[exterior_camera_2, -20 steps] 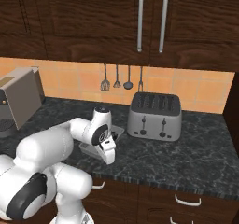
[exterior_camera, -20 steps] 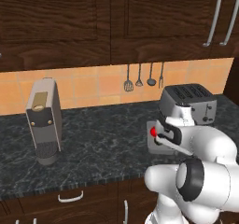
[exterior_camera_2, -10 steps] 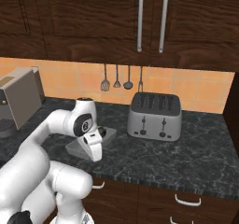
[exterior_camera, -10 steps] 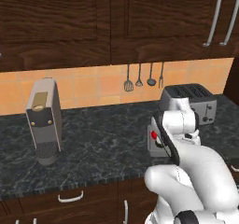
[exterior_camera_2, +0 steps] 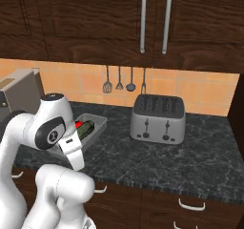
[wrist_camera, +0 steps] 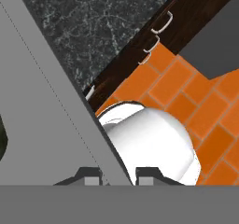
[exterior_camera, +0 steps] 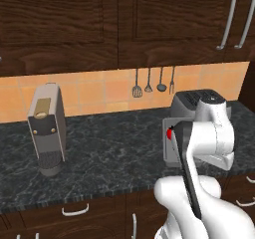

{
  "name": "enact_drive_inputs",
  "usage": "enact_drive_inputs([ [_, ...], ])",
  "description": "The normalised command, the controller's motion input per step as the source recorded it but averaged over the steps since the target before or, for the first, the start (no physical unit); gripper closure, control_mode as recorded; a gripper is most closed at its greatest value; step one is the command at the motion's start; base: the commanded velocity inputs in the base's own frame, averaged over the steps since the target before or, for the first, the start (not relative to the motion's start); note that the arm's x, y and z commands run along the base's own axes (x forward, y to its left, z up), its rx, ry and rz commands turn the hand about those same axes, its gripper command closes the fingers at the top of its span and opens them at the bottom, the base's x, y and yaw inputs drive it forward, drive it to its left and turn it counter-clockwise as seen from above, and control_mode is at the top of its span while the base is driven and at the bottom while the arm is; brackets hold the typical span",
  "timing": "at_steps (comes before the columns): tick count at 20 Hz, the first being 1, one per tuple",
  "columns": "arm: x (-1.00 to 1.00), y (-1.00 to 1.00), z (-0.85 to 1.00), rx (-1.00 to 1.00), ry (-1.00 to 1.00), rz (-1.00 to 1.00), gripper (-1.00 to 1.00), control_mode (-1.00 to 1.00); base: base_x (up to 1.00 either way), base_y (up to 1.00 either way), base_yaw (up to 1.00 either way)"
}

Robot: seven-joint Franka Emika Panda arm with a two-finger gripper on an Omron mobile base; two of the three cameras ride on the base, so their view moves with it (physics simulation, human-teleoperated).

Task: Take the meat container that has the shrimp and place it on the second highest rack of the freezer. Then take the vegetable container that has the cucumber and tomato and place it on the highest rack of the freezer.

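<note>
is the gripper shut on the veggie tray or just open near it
Shut on it: in the hand view the two fingers pinch the grey rim of the vegetable container between them.

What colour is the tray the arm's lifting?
Grey; the tray with tomato and cucumber shows best in the right base view.

No readable text, label, brand, number or sign appears on anything here.

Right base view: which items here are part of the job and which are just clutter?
Job:
- vegetable container, its rim between the end effector fingertips
- cucumber
- tomato

Clutter:
- toaster
- coffee machine
- hanging utensils
- upper cabinets
- counter
</note>
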Motion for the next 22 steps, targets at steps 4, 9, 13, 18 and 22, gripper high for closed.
enact_drive_inputs([
  [4, -0.33, 0.03, 0.80, 0.00, -0.01, 0.00, 1.00, -1.00, 0.00, 0.00, 0.00],
  [9, -0.20, 0.02, 0.14, -0.01, 0.00, 0.01, 1.00, -1.00, 0.00, 0.00, 0.00],
  [13, 0.00, 0.00, 0.00, 0.00, 0.00, 0.00, 1.00, -1.00, 0.00, 0.00, 0.00],
  [18, -0.31, 0.00, 0.00, 0.00, -0.02, 0.01, 1.00, -1.00, 0.00, 0.00, 0.00],
  [22, 0.00, 0.00, 0.00, 0.00, 0.00, 0.00, 1.00, 1.00, -1.00, -0.05, 0.01],
])
